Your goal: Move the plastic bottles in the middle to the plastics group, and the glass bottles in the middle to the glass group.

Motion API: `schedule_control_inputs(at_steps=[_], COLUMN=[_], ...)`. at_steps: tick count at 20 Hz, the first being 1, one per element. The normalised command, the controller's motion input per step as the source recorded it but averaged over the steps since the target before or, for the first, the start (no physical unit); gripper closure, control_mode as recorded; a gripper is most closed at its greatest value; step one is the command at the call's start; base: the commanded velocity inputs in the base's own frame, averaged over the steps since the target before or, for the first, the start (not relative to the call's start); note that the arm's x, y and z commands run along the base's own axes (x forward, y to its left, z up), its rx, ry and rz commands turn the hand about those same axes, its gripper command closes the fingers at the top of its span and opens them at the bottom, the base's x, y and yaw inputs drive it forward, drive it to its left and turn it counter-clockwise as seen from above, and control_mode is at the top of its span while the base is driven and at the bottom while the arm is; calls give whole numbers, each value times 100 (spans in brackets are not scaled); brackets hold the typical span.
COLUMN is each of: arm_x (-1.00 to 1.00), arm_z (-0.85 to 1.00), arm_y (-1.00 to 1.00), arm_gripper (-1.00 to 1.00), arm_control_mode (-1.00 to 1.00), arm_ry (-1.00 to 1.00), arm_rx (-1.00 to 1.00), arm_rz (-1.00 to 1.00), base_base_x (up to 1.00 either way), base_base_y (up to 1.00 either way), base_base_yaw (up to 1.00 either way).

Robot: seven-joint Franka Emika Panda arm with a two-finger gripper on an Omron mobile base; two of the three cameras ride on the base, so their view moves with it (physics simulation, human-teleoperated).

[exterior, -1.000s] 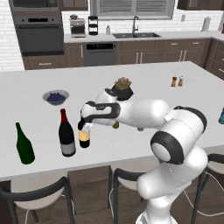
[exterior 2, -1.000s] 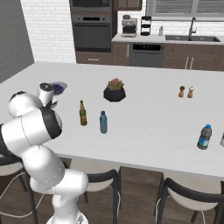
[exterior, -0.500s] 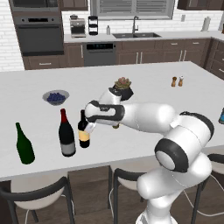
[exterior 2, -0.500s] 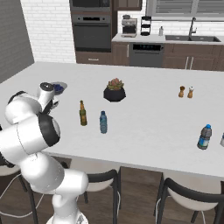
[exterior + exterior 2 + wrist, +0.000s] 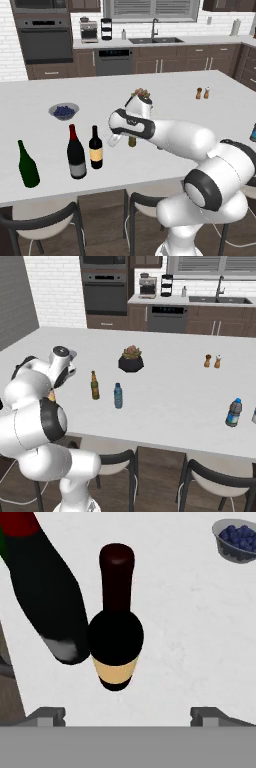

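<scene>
The black wine bottle (image 5: 95, 148) with a tan label stands upright on the white island, just right of the red-topped bottle (image 5: 76, 153). Further left is the green bottle (image 5: 28, 165). My gripper (image 5: 113, 140) hangs open to the right of the black bottle, apart from it. In the hand view the same black bottle (image 5: 116, 627) and the red-topped bottle (image 5: 50, 597) stand beyond my open gripper (image 5: 127, 717), with nothing between the fingertips. The olive-brown bottle (image 5: 94, 386) and a small blue plastic bottle (image 5: 118, 395) stand mid-counter. Another blue bottle (image 5: 233, 412) stands far right.
A bowl of blueberries (image 5: 63, 110) sits behind the glass bottles. A potted plant (image 5: 131, 359) stands mid-counter and two shakers (image 5: 213, 361) further right. Stools line the island's near edge (image 5: 100, 192).
The gripper has drawn back to the right from the black wine bottle, which stays standing beside the red-topped bottle. The other bottles have not moved.
</scene>
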Motion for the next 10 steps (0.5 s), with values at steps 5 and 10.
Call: schedule_control_inputs(at_steps=[5, 10], arm_x=[-6, 2], arm_z=[19, 0], arm_y=[-63, -58], arm_gripper=[-100, -100], arm_control_mode=[-100, -100], arm_ry=[6, 14], arm_rx=[0, -1], arm_rz=[-18, -26], base_base_x=[0, 0], base_base_y=[0, 0], base_base_yaw=[0, 0])
